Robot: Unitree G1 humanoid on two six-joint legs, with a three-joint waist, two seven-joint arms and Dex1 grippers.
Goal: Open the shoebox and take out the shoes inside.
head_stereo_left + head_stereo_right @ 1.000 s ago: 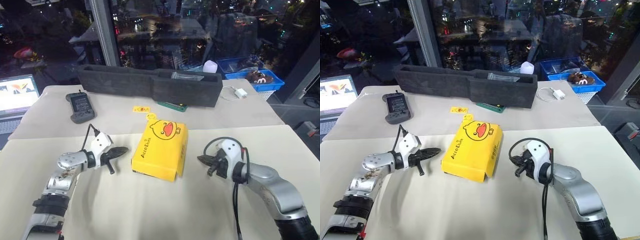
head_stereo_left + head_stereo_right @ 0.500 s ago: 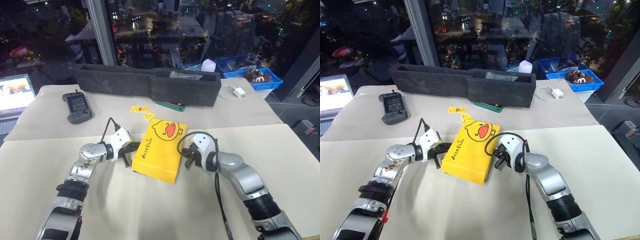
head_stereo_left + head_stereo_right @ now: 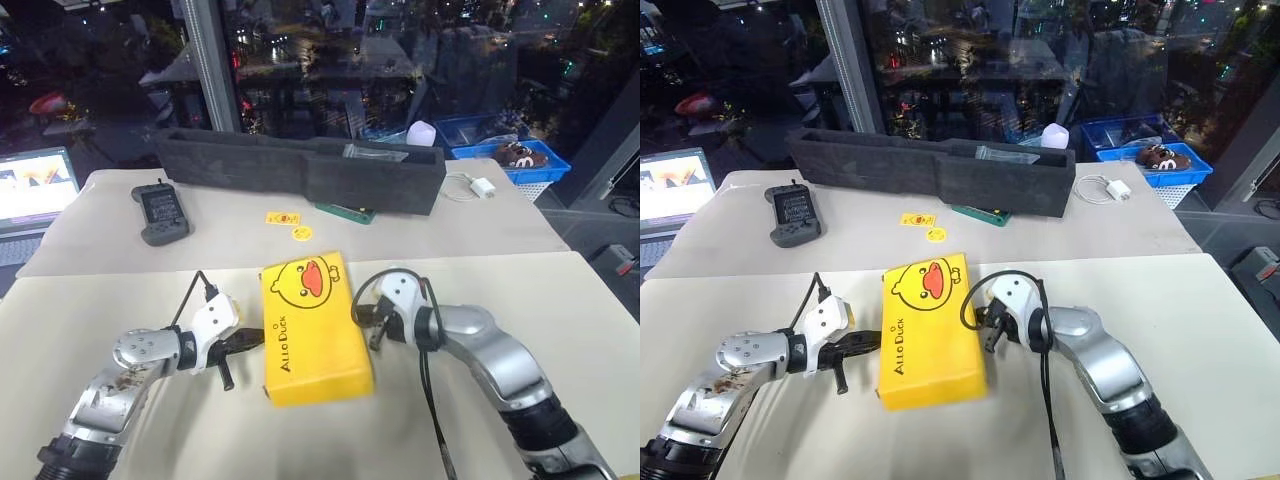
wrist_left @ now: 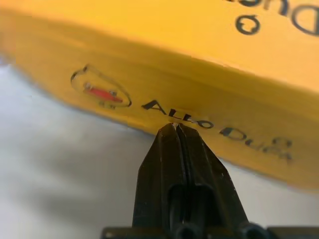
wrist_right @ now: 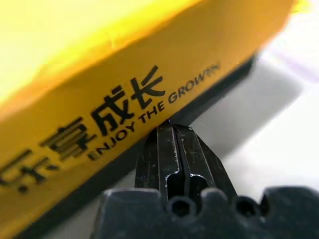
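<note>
The shoebox (image 3: pixel 310 328) lies closed on the near table, its yellow lid with the duck face up and its long side running away from me. My left gripper (image 3: pixel 257 339) is shut, its tips (image 4: pixel 175 127) against the box's left yellow side by the "Allo Duck" lettering. My right gripper (image 3: pixel 362 318) is shut too, its tips (image 5: pixel 169 125) at the lower edge of the lid flap on the box's right side, where the black wall begins. The shoes are hidden inside the closed box.
A long dark grey foam tray (image 3: pixel 300 165) stands across the far table. In front of it lie a handheld device (image 3: pixel 160 212) and two small yellow stickers (image 3: pixel 283 218). A laptop (image 3: pixel 35 185) sits far left, a white charger (image 3: pixel 482 186) and a blue bin (image 3: pixel 505 150) far right.
The shoebox has turned from slanted to nearly straight and slid nearer to me, away from a round sticker. The left gripper pulled back, the right swung left; both now press its sides.
</note>
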